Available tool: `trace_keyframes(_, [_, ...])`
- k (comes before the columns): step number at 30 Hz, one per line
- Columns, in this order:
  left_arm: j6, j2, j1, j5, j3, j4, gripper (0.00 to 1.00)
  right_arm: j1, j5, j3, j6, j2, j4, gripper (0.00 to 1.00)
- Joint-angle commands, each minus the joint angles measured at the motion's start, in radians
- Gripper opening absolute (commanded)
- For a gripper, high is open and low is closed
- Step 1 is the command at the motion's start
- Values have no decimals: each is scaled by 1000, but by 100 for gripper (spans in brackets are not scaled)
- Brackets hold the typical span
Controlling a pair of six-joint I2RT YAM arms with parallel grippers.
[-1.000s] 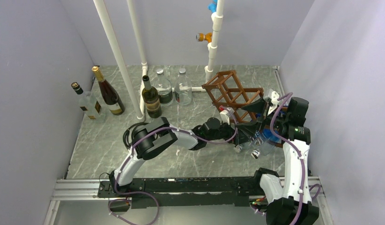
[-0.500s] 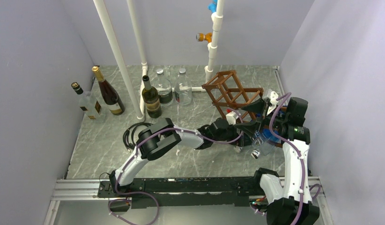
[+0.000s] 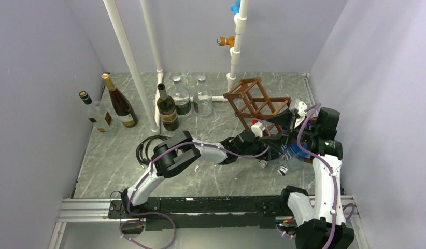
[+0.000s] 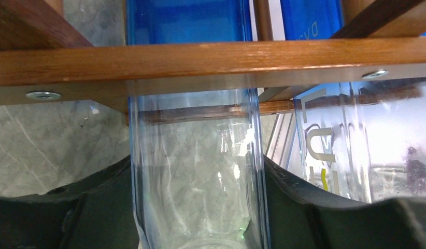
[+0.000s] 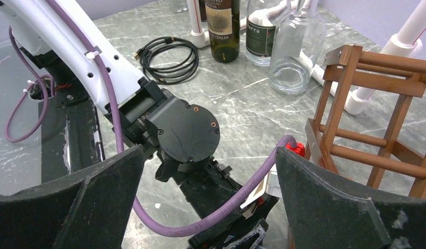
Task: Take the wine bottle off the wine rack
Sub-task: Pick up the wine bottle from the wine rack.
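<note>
As left gripper [image 4: 198, 210] straddles bottle [image 4: 195, 155], arm [image 3: 206, 152] outstretched

1. Clear glass wine bottle with a blue label [image 4: 195, 176]: it lies on its side through a low cell of the rack. A wooden rail crosses over it, and its capped end juts toward the near edge of the grey marbled worktop [image 3: 117, 161].
2. Reddish-brown wooden open-frame wine rack [image 3: 255, 101]: square cells in stepped tiers, standing at the worktop's right rear.
</note>
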Motion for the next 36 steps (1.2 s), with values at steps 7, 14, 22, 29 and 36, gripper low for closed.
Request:
trace_keyframes(7, [23,-42,-6,-28,-4,-3,24,9,3,-1,-37,-14,18,100])
trace_keyframes(14, [39,-111,-8,-53,-71,30,2,12,9,-2,-44,-15,16,100])
trace_keyframes(22, [33,-199,-13,-92,-150,50,0,15,15,-5,-47,-14,14,100])
trace_keyframes(29, [48,-256,-13,-111,-211,71,0,15,17,-7,-51,-15,13,100])
trace_keyframes(36, [77,-316,-13,-119,-286,99,0,17,18,-6,-57,-16,10,100])
